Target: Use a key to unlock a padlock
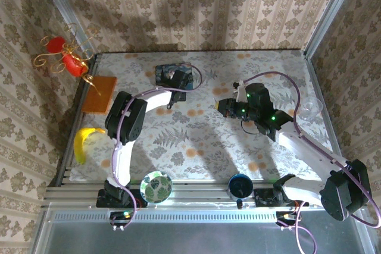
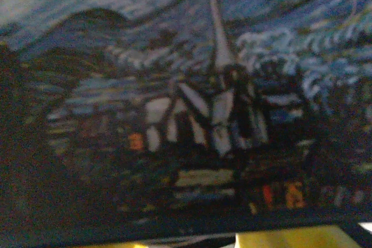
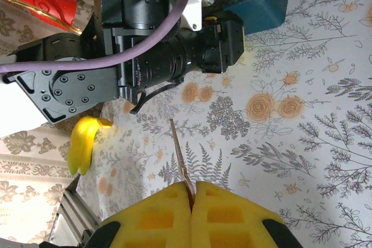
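Observation:
My right gripper (image 3: 191, 194) is shut on the key (image 3: 181, 155), a thin brownish sliver that sticks out forward from between the yellow pads above the flowered tablecloth. In the top view that gripper (image 1: 225, 106) hovers right of the table's middle and points left. My left gripper (image 1: 176, 81) is at the blue starry-night tin (image 1: 162, 73) at the back of the table. The tin's painted lid (image 2: 186, 85) is blurred and very close in the left wrist view. A yellow pad (image 2: 290, 238) shows at the bottom edge there; how the jaws stand is unclear. The padlock is hidden.
A banana (image 1: 83, 141) lies at the left edge, with an orange board (image 1: 99, 94) and a red and gold ornament (image 1: 65, 57) behind it. A patterned plate (image 1: 156, 187) and a blue cup (image 1: 240, 185) stand at the front edge. A clear cup (image 1: 311, 108) is at the right.

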